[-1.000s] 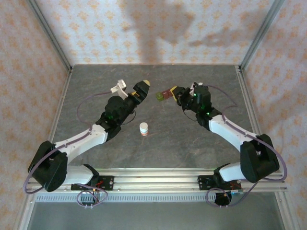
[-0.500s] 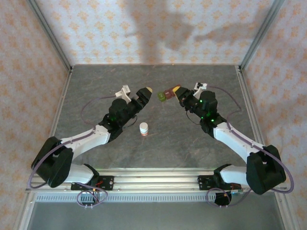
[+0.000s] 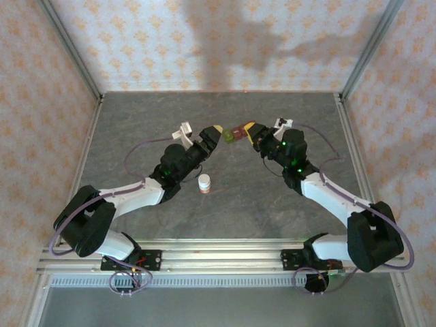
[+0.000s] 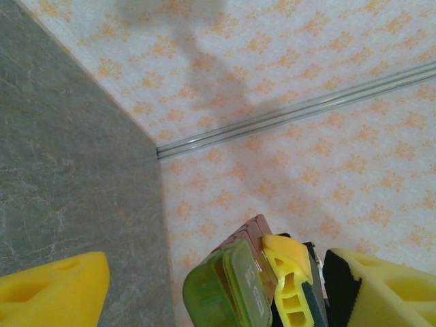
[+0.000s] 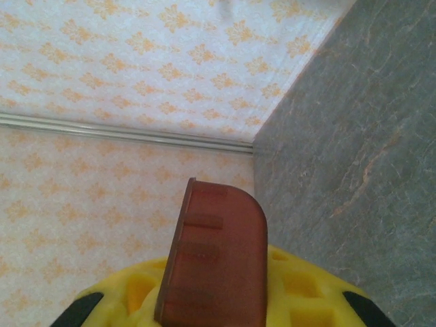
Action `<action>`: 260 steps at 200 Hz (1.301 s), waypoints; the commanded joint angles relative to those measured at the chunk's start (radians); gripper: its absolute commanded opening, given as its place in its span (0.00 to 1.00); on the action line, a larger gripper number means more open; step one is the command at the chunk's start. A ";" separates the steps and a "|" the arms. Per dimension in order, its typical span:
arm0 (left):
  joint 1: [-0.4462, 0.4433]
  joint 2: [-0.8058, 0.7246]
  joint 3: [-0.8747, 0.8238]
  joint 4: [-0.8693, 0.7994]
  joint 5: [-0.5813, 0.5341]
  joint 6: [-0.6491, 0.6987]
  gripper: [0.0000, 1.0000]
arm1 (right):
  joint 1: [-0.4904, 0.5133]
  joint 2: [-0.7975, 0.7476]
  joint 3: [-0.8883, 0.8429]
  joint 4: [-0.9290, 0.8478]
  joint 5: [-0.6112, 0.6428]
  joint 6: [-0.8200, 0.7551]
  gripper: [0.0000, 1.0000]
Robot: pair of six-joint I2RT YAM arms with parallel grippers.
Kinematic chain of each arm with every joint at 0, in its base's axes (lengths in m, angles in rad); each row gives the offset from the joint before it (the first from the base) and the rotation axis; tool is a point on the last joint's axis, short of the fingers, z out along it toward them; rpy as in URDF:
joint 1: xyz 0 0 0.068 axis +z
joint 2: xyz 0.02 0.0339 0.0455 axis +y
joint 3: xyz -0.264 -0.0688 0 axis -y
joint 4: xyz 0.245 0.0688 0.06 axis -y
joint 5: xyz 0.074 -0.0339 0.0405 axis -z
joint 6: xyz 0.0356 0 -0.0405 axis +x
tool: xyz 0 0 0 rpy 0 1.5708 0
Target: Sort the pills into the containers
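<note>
The containers (image 3: 233, 134) are a short strip with a green end cube and red-brown cubes, held up above the table near its far middle. My right gripper (image 3: 249, 132) is shut on the red-brown end (image 5: 214, 259), with its yellow fingers (image 5: 306, 293) on either side. My left gripper (image 3: 214, 135) is open. Its yellow fingers (image 4: 54, 286) stand on either side of the green end (image 4: 221, 286) with gaps, not touching it. The pills are hidden.
A small white bottle (image 3: 204, 182) with an orange base stands on the grey table (image 3: 136, 116), just near of the left forearm. Patterned walls and metal frame posts (image 3: 68, 48) close in the back and sides.
My left arm has reached right and down until its jaws bracket the green end, and they have narrowed. The right gripper has kept its hold and risen slightly.
</note>
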State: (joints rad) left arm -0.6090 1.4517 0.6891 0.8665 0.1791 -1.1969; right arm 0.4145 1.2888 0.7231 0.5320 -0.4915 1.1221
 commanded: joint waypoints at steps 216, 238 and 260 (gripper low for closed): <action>0.012 -0.277 -0.010 -0.487 -0.103 0.235 0.82 | -0.013 0.209 -0.028 0.105 -0.060 -0.168 0.05; 0.012 -0.276 -0.004 -0.527 -0.099 0.246 0.83 | -0.013 0.244 -0.058 0.187 -0.063 -0.139 0.05; 0.012 -0.243 0.004 -0.525 -0.070 0.237 0.84 | -0.013 0.259 -0.066 0.222 -0.065 -0.118 0.04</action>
State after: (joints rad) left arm -0.6014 1.1912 0.6540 0.3954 0.0963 -0.9924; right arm 0.4046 1.5364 0.6716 0.6373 -0.5446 0.9943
